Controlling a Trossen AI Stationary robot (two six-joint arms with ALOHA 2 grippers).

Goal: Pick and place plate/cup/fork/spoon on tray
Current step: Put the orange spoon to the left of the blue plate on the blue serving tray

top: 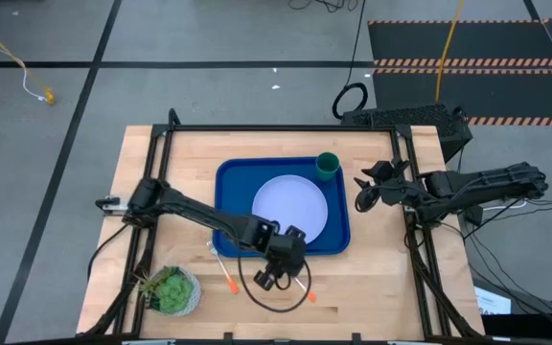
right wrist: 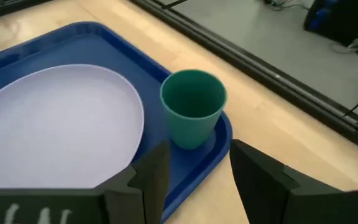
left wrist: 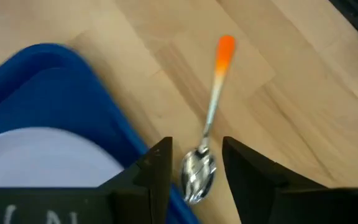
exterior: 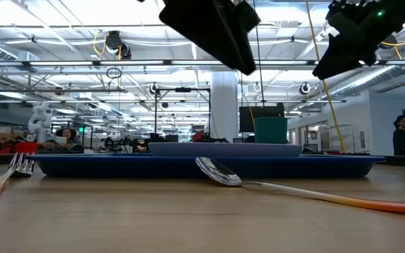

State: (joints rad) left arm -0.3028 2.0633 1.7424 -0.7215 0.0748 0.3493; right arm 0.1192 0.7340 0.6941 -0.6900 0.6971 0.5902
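The blue tray (top: 228, 182) lies mid-table with the pale plate (top: 290, 209) in it and the green cup (top: 327, 165) standing in its far right corner. The spoon (left wrist: 199, 169) lies on the table, its bowl by the tray's near rim and its orange handle (top: 310, 295) pointing toward the near edge. The fork (top: 220, 266) lies on the table to the spoon's left. My left gripper (left wrist: 196, 165) is open above the spoon's bowl, one finger to each side, raised clear of it in the low view (exterior: 216, 28). My right gripper (top: 367, 189) is open, right of the tray.
A small white pot with a green plant (top: 171, 290) stands at the near left corner. A black frame (top: 286, 127) runs along the table's far and side edges. Bare wood lies right of the tray and along the near edge.
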